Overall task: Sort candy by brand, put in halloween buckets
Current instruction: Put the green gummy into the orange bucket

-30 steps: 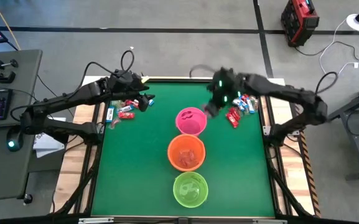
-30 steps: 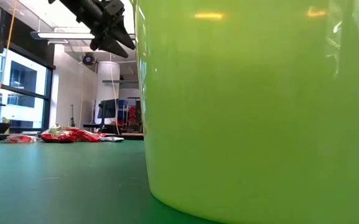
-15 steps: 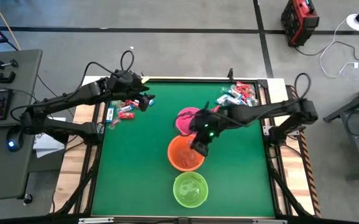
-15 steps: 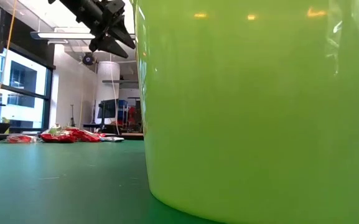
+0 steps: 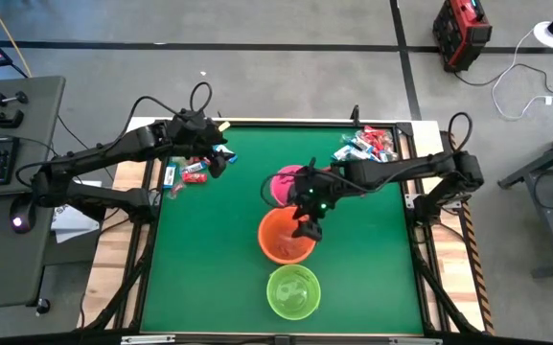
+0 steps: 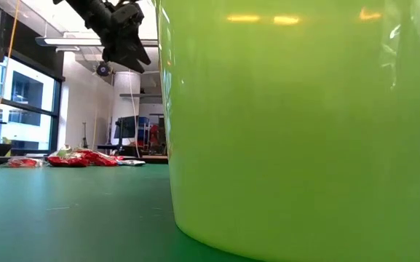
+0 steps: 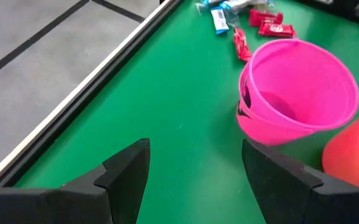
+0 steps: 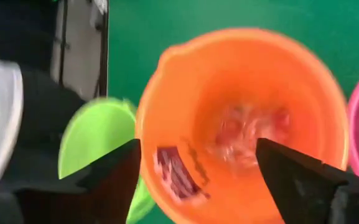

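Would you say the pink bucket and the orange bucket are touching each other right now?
Cannot tell. In the left wrist view the pink bucket overlaps the orange bucket with no visible gap, and the right arm hides their meeting in the high view.

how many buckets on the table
3, in a row down the middle: pink bucket farthest back, orange bucket in the middle, lime green bucket nearest the front edge.

overhead camera looks straight down; low camera sits against the green bucket (image 6: 297,124); wrist cameras share the orange bucket (image 8: 241,118).
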Available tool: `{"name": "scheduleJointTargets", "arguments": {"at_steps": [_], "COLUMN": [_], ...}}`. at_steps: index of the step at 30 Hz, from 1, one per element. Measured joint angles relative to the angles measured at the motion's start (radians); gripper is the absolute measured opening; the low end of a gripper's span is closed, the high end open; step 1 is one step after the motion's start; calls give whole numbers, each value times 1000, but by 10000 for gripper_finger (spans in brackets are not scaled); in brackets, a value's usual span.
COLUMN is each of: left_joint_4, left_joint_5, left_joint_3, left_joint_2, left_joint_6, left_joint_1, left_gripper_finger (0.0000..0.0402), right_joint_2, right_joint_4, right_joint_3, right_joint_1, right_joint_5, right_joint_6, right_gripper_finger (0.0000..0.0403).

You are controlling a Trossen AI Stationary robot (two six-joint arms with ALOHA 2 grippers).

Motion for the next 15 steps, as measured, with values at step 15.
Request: {"name": "scheduleJointTargets", "arguments": {"at_steps": [15], "left_joint_4": [-562], "left_joint_5": [-108], "left_joint_3": [219], "left_joint_2": [387], "left_joint_6": [82], "left_joint_1": [279], "left_gripper_finger": [245], "right_joint_2": [-4], "right_joint_4": [-447], "right_joint_3": [250], "right_joint_1": [-112], "right_joint_5": [282], "right_joint_6": [-304], "right_gripper_finger": [321]}}
